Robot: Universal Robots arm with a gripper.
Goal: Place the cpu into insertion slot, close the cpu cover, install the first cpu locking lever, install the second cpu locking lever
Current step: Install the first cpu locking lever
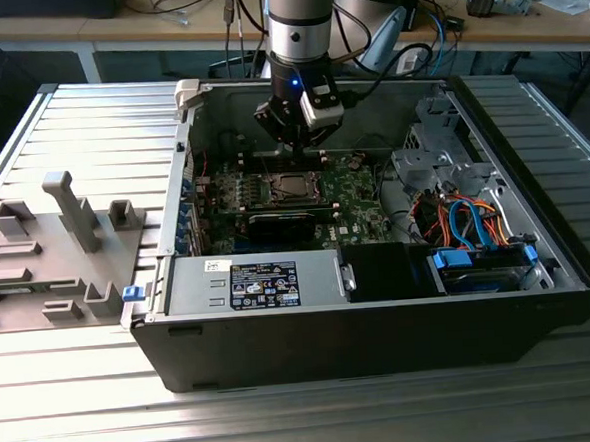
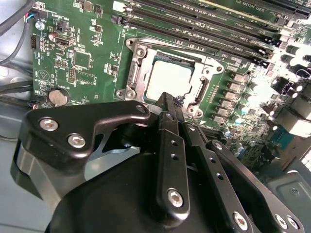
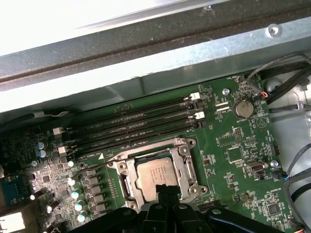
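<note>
**Jaws pressed together at the edge of the CPU socket**

In both wrist views the jaws are pressed together, their two black fingers (image 2: 171,114) meeting in a narrow tip with nothing between them. The gripper (image 2: 170,103) hangs at the socket's edge, its tip just over the rim of the cpu cover (image 2: 137,73); whether it touches the metal cannot be told.

The cpu (image 2: 167,77) lies flat in the socket, its silver-grey top showing through the cover's square window. The cover lies down over it, a thin silvery frame with a screw at each corner. The state of the locking levers cannot be made out.

Around the socket spreads the green motherboard (image 3: 233,145). A bank of long dark memory slots (image 3: 131,126) runs along one side of the socket, just beside it. A round coin battery (image 3: 242,108) sits further off on the board.

In the exterior view the arm (image 1: 301,20) comes down nearly upright into the open computer case (image 1: 381,316), its wrist bent over the board. Bundled blue and orange cables (image 1: 470,220) fill the case toward the exterior view's right. A grey fixture tray (image 1: 51,246) rests on the ribbed metal desk (image 1: 287,422) at the exterior view's left, apart from the case.
</note>
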